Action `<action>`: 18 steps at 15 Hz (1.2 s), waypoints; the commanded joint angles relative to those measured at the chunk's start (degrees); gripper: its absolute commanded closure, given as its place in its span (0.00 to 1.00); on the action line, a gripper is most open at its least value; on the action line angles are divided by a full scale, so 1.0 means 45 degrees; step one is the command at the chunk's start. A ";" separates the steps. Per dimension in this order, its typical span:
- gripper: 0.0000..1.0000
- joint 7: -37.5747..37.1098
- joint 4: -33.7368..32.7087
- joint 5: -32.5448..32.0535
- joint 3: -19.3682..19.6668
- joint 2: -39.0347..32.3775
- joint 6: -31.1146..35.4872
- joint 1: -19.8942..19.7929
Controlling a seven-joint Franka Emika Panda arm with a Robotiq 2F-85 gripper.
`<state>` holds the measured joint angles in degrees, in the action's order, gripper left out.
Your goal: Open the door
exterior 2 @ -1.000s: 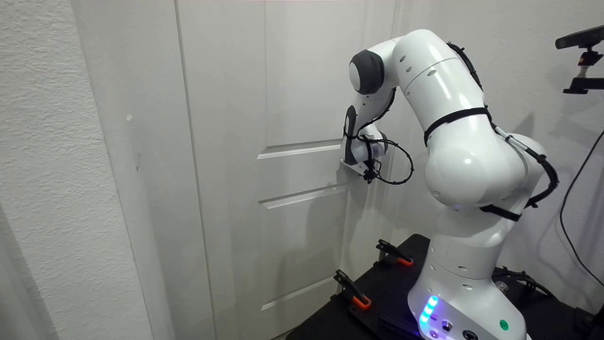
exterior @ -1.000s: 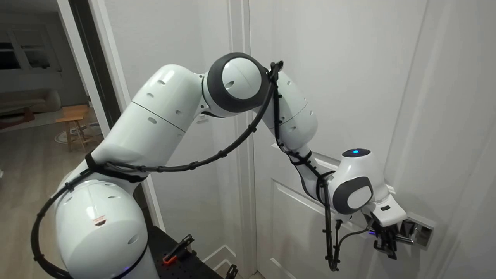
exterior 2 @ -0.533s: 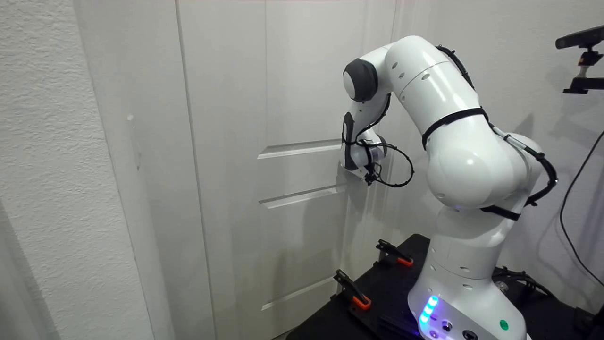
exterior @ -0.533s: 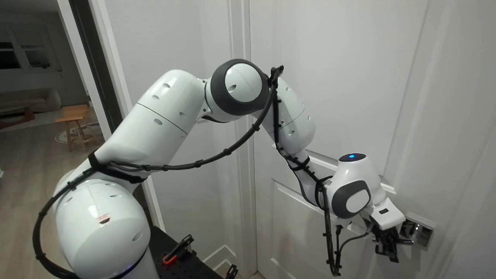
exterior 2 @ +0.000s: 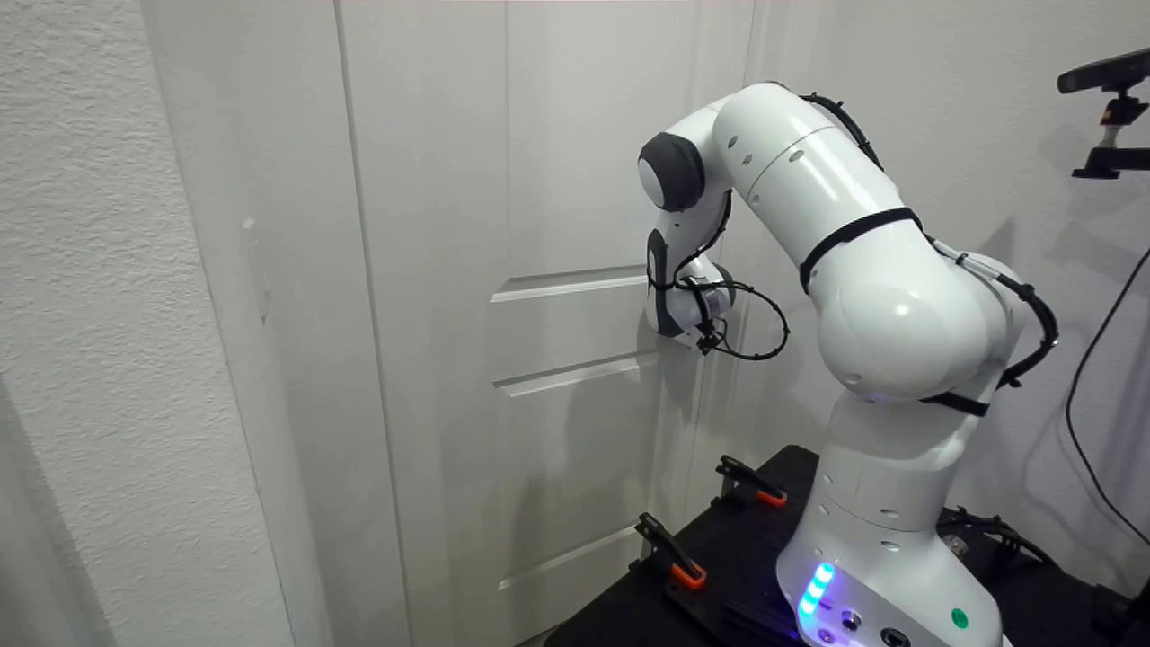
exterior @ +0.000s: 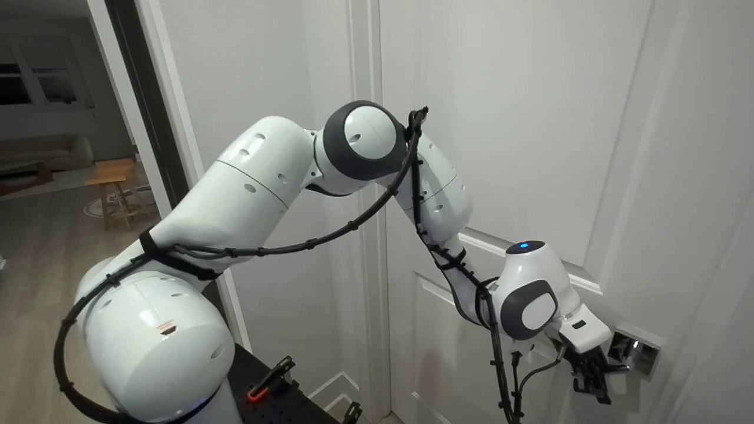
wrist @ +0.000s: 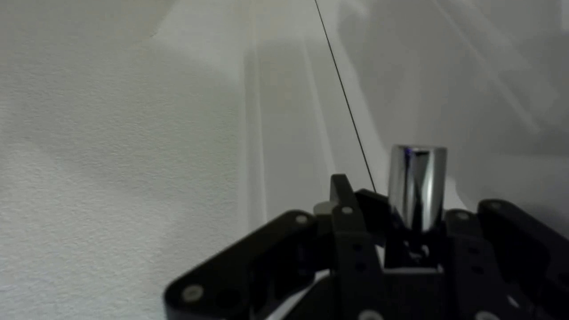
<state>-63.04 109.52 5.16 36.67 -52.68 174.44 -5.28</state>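
Observation:
The white panelled door (exterior: 518,129) stands shut in its frame; it also shows in an exterior view (exterior 2: 584,180) and in the wrist view (wrist: 462,106), with a thin dark gap along its edge. Its silver lever handle (exterior: 618,368) sits on a square plate (exterior: 645,356); the wrist view shows the chrome lever (wrist: 418,182) between my fingers. My gripper (exterior: 592,386) is at the lever, fingers drawn in around it; a dark fingertip passes behind the lever. Part of the contact is hidden. In an exterior view the gripper (exterior 2: 708,341) hides the handle.
My arm's black table (exterior 2: 620,611) carries clamps (exterior 2: 672,553) at its edge, close to the door. A textured wall (wrist: 111,178) runs beside the door frame. A camera (exterior 2: 1110,72) on a mount and a hanging cable (exterior 2: 1074,395) are behind the arm.
My arm has sunk steadily, elbow and wrist lower. The gripper has gone slightly down, and the lever's gripped end appears to have tipped down a little. The door has not moved.

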 commanded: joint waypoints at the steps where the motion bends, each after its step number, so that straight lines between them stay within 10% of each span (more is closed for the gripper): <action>1: 0.99 0.0165 0.0158 0.0683 0.0895 -0.1412 0.1179 0.0539; 10: 0.99 0.1562 0.0080 0.4031 0.1306 -0.3359 0.4365 0.1528; 18: 0.99 0.3020 -0.0642 0.6539 0.1105 -0.3725 0.4359 0.1748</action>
<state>-51.75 109.32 31.11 41.55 -66.63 195.75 3.80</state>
